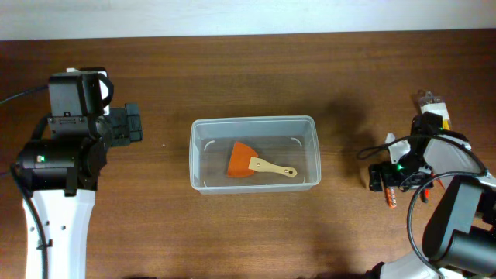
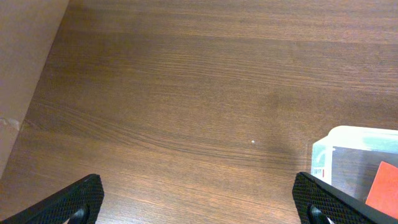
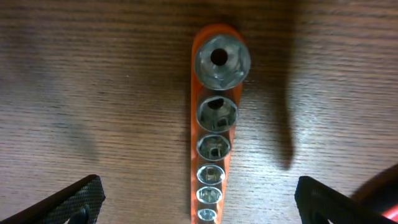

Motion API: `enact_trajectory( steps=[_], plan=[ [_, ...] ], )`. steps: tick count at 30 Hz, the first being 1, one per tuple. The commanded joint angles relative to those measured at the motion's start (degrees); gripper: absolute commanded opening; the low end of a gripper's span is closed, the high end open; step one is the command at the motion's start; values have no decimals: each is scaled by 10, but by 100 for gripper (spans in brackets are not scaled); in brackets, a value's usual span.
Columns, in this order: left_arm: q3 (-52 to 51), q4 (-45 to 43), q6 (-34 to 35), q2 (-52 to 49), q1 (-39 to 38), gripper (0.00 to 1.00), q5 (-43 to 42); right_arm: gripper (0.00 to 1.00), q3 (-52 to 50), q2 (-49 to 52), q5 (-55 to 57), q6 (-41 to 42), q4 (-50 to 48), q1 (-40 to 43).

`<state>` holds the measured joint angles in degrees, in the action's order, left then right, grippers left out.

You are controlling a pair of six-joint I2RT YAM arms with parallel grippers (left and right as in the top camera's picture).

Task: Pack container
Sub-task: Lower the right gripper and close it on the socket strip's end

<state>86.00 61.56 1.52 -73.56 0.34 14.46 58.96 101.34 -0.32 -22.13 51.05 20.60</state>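
The clear plastic container (image 1: 254, 125) stands mid-table, and an orange scraper with a wooden handle (image 1: 246, 161) lies inside it. An orange rail of silver sockets (image 3: 215, 118) (image 1: 391, 200) lies on the wood at the right, its end showing under the arm. My right gripper (image 3: 199, 194) hangs over that rail, open, one finger on each side and neither touching it. Left of the container, my left gripper (image 2: 198, 194) is open over bare table with nothing between its fingers. The container's corner (image 2: 348, 144) shows at the right of the left wrist view.
A small packaged item (image 1: 431, 101) lies at the back right beyond the right arm. Black cables loop around the right arm (image 1: 422, 194). The table's back edge meets a pale wall (image 1: 248, 19). Something red (image 3: 384, 182) shows beside the right finger.
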Motion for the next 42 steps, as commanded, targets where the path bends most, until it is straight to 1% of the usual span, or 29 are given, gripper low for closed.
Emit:
enact_trajectory(
  steps=[1,17,42],
  plan=[
    [13,0,6,2,-1,99,8,99,-5,3,2,-4,-2,1],
    [13,0,6,2,-1,99,8,99,-5,3,10,-5,-33,1],
    [13,0,6,2,-1,99,8,99,-5,4,9,0,-51,1]
  ],
)
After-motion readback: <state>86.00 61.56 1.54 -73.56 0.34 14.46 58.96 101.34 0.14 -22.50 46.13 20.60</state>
